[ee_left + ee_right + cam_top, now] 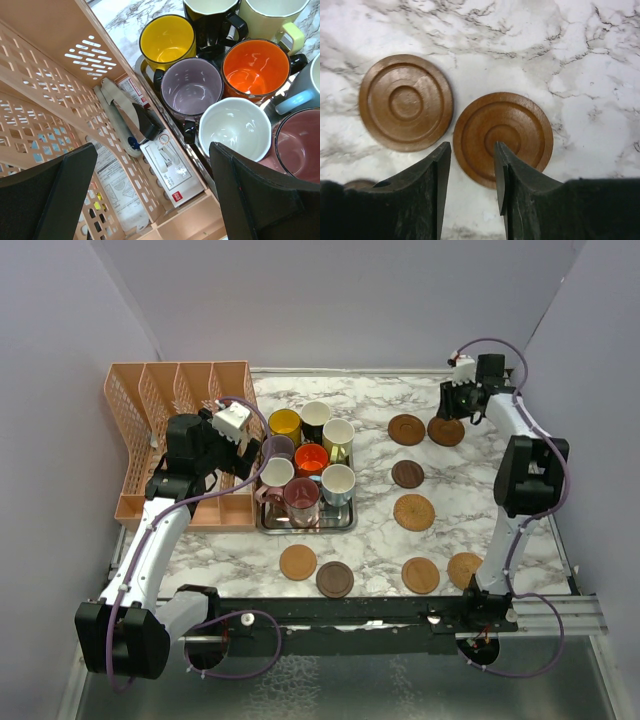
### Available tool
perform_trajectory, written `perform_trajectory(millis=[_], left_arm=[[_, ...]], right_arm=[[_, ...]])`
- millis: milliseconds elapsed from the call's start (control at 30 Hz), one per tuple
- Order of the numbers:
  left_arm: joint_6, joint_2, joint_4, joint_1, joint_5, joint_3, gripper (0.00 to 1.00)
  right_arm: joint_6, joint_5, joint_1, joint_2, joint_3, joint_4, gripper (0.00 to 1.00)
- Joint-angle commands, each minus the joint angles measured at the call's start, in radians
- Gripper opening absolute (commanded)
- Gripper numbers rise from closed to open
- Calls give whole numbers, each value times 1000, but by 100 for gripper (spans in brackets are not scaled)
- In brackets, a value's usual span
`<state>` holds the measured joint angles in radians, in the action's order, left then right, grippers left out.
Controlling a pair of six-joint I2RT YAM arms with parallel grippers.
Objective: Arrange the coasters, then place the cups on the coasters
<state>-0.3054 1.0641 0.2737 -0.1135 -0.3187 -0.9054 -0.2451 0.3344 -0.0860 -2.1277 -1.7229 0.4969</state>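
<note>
coaster (517, 131) flat, just below R pincer (470, 150)

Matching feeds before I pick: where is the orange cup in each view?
Top external: orange cup in the middle of the tray.
Left wrist: orange cup at upper right.
Right wrist: not in it.
Shared landmark: yellow cup, seen in the top and left wrist views.

Marble tabletop (372, 540), plain lavender walls (350, 300)
</note>
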Motion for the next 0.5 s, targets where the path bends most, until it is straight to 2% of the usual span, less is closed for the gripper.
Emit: perform_trajectory(millis=[0,133,300,467], left_arm=[[-1,-20,6,-2,-31,4,99],[1,-22,7,-4,-37,4,99],[2,-27,6,-3,-39,3,99],[2,-29,7,-4,-40,6,99]], right_arm=[[-35,46,5,147,87,0,41],[-67,10,5,199,189,-15,42],[-101,-118,4,208,260,-22,43],[-109,-148,-8,200,313,-27,43]])
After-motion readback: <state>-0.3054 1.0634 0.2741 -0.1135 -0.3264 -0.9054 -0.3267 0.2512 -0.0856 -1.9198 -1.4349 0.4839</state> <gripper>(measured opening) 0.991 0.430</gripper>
